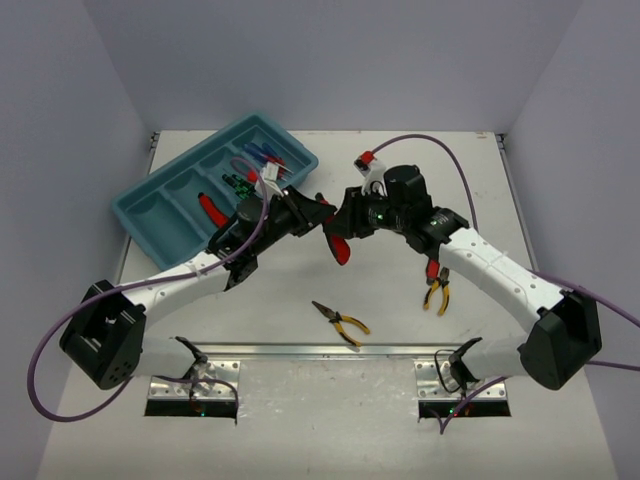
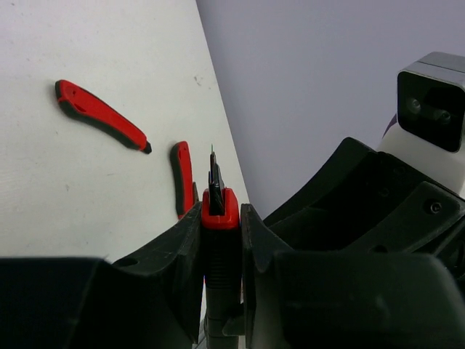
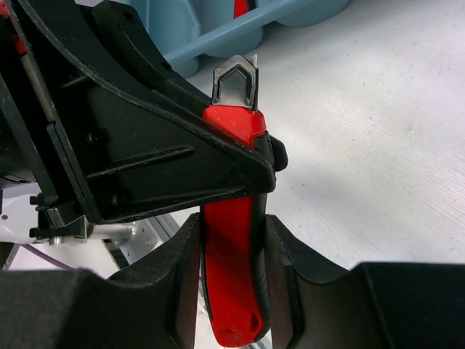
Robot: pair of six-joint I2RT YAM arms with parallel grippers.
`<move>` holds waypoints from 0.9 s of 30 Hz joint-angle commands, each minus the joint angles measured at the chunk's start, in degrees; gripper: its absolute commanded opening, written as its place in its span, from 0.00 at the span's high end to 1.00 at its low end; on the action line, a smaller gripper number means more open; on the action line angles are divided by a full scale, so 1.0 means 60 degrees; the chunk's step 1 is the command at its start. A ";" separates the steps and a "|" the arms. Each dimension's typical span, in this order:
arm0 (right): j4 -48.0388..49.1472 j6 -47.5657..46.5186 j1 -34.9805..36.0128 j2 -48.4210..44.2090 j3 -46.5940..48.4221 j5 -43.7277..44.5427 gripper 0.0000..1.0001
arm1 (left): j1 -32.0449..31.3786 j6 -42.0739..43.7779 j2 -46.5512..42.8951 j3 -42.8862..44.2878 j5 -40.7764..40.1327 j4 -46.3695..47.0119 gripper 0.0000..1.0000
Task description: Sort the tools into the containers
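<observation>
Both grippers hold one red-handled utility knife in the air over the table's middle. My left gripper [image 1: 320, 214] is shut across it just below the metal head [image 3: 235, 84], as the left wrist view [image 2: 220, 207] shows. My right gripper [image 1: 347, 224] is shut on the red handle [image 3: 234, 291] lower down. The teal tray [image 1: 150, 215] stands at the back left. It holds blue-handled screwdrivers [image 1: 266, 156], dark green screwdrivers [image 1: 238, 185] and a red utility knife in separate compartments.
Yellow-handled pliers [image 1: 341, 322] lie near the front middle. A second yellow pair [image 1: 438, 293] lies on the right beside a red-handled tool [image 1: 432, 268], partly under my right arm. Red handles [image 2: 102, 116] lie on the table in the left wrist view. The tray's rim [image 3: 240, 33] is just beyond the held utility knife.
</observation>
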 commanded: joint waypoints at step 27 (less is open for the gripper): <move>-0.3015 -0.4596 -0.2224 0.2786 0.1995 0.3554 0.01 | 0.7323 0.2604 0.4574 0.6295 -0.3521 -0.8939 0.07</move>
